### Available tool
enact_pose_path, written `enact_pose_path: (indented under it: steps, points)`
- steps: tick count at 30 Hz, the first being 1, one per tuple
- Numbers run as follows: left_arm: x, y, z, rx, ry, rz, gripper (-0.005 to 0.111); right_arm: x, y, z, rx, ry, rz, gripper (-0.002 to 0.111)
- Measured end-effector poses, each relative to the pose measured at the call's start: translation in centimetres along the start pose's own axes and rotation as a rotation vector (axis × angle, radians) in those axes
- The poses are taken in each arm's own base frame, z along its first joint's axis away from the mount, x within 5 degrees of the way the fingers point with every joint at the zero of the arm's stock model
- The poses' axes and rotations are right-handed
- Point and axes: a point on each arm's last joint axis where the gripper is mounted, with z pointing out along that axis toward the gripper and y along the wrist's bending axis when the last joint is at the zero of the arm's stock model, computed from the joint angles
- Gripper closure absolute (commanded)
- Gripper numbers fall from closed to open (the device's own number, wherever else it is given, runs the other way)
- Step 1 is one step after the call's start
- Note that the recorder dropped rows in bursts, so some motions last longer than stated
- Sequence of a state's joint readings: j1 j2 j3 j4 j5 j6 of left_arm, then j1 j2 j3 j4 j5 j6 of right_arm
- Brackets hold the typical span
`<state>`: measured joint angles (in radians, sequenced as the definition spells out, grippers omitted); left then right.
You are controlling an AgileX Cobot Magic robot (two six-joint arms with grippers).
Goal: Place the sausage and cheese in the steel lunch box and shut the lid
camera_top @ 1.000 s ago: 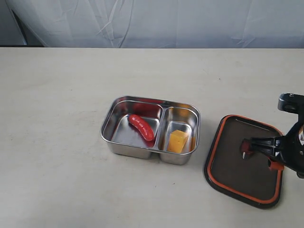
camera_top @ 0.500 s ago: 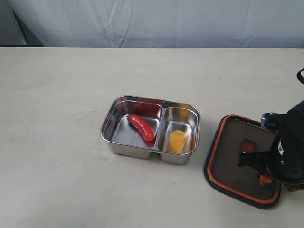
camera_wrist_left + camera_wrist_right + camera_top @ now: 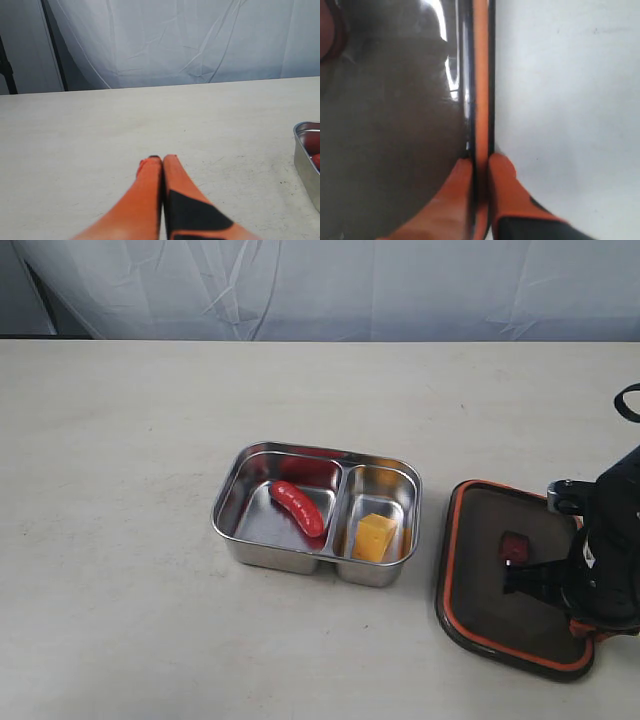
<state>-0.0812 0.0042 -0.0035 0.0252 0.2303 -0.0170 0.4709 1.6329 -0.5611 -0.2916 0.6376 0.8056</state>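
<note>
The steel lunch box (image 3: pixel 228 530) stands open at the table's middle. The red sausage (image 3: pixel 297 507) lies in its larger left compartment, and the yellow cheese (image 3: pixel 375 536) sits in the smaller right one. To its right the dark lid (image 3: pixel 485 585) lies with its orange seal rim up and the valve (image 3: pixel 515 546) showing. My right gripper (image 3: pixel 583 624) is at the lid's near right edge. In the right wrist view, my right gripper (image 3: pixel 481 162) is shut on the lid's rim (image 3: pixel 480 75). My left gripper (image 3: pixel 162 159) is shut and empty above bare table, with the box's corner (image 3: pixel 305 150) off to one side.
A pale wrinkled backdrop (image 3: pixel 320 285) runs behind the table's far edge. The right arm's dark body (image 3: pixel 612 550) covers the lid's right side. The left arm is outside the exterior view.
My right gripper has come down from over the lid's right side to its near right edge and shut on the rim. The lid has turned slightly. Box, sausage and cheese are unmoved.
</note>
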Motion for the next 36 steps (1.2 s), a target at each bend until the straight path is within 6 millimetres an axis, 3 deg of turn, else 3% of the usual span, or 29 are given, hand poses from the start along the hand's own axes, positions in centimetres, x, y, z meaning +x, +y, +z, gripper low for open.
enact_pose_path:
  steps: [15, 36]
  points:
    - [0.0, 0.0, 0.0, 0.0, 0.0, 0.0, 0.106, -0.2, -1.5, -3.1, 0.011, -0.148, 0.043, 0.109]
    - [-0.3, 0.0, 0.0, -0.004, -0.033, 0.022, 0.106, 1.9, -5.0, -10.7, -0.102, -0.464, 0.039, 0.109]
